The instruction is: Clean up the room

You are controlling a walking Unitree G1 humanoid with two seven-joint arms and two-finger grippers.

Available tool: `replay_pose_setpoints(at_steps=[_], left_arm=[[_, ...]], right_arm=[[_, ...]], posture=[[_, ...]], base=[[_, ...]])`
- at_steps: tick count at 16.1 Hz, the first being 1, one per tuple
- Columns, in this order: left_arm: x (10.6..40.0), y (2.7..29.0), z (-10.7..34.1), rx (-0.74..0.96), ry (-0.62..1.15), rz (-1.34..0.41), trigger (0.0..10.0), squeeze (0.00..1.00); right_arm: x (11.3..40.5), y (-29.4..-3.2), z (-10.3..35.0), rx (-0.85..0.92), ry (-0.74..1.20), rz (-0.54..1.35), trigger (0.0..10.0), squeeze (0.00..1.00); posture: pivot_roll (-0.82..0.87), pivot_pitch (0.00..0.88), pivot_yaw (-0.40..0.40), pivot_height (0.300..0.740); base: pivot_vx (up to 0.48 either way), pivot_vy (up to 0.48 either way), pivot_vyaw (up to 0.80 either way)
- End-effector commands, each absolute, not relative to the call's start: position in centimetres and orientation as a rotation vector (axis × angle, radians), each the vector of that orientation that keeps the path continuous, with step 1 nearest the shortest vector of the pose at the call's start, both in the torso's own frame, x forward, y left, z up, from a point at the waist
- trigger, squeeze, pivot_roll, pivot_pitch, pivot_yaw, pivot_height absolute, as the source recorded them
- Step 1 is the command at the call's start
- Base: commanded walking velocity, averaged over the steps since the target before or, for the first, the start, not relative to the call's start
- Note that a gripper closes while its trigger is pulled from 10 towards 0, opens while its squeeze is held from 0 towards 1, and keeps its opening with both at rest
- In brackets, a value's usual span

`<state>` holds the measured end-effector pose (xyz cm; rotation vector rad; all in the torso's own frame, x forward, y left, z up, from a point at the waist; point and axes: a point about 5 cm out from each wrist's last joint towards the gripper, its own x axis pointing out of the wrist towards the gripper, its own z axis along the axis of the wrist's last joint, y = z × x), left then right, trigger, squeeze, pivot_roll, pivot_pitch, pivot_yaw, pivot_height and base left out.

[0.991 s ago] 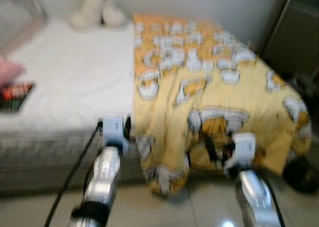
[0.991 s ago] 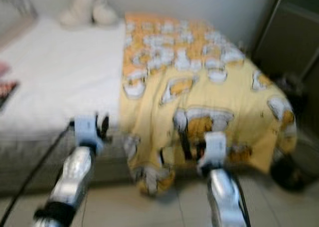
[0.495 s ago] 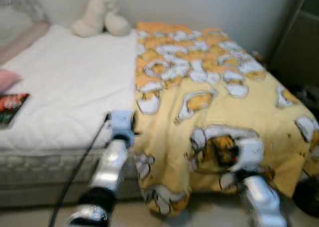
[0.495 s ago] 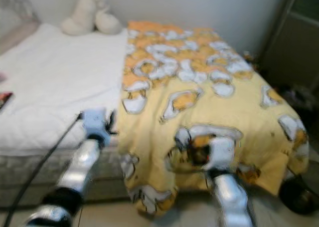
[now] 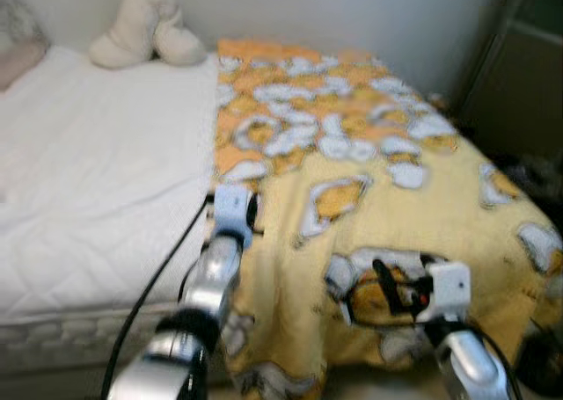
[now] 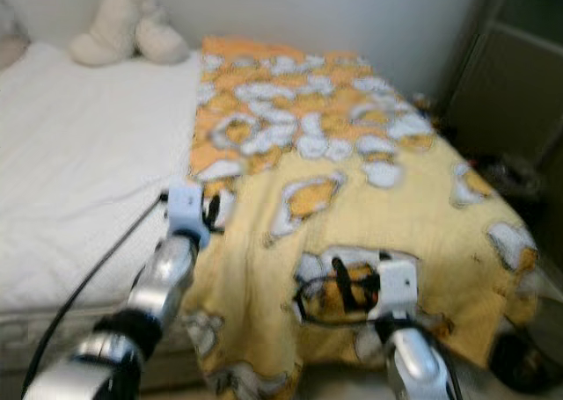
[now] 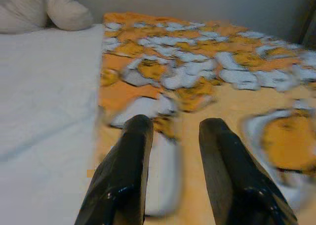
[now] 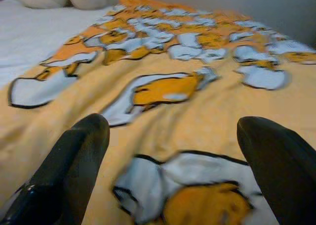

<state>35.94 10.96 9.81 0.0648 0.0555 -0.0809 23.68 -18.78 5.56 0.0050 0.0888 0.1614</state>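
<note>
A: What does the room look like?

B: A bed with a white quilted mattress point(image 5: 97, 198) stands against a pale wall point(image 5: 352, 13). A yellow-and-orange cartoon-print blanket point(image 5: 387, 154) covers the right part of the bed and hangs over its near edge and foot. A cream plush toy point(image 5: 145, 40) lies at the far side of the mattress by the wall, just beside the blanket's far corner. On the right stands a dark cabinet point(image 5: 519, 83), with some dark clutter low on the floor near it, too blurred to name.

A: And the arms?

B: Both reach out over the bed. The left gripper point(image 7: 173, 136) hovers over the blanket's left edge, where it meets the white mattress; its black fingers point(image 7: 128, 165) stand a little apart with nothing between them. A black cable point(image 5: 154, 286) runs down along the left arm.

A: The right one?

B: The right gripper point(image 8: 173, 151) is low over the near part of the blanket, above a white-and-orange cartoon patch. Its fingers point(image 8: 74, 160) are spread wide and hold nothing.
</note>
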Motion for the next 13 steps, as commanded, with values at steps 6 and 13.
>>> replay_pose_setpoints(at_steps=[6,13], left_arm=[[37.0,9.0,9.6,0.214,0.188,-0.088,10.0,0.0],[36.9,12.7,8.9,0.367,0.232,0.123,10.0,0.0]], right_arm=[[17.5,-19.3,6.2,-0.043,0.215,0.257,10.0,0.0],[11.6,-19.2,6.4,-0.014,0.382,0.254,10.0,0.0]], posture=[[-0.17,0.251,-0.104,0.74],[-0.21,0.365,-0.141,0.74]], base=[[0.08,0.0,0.0],[0.0,0.0,0.0]])
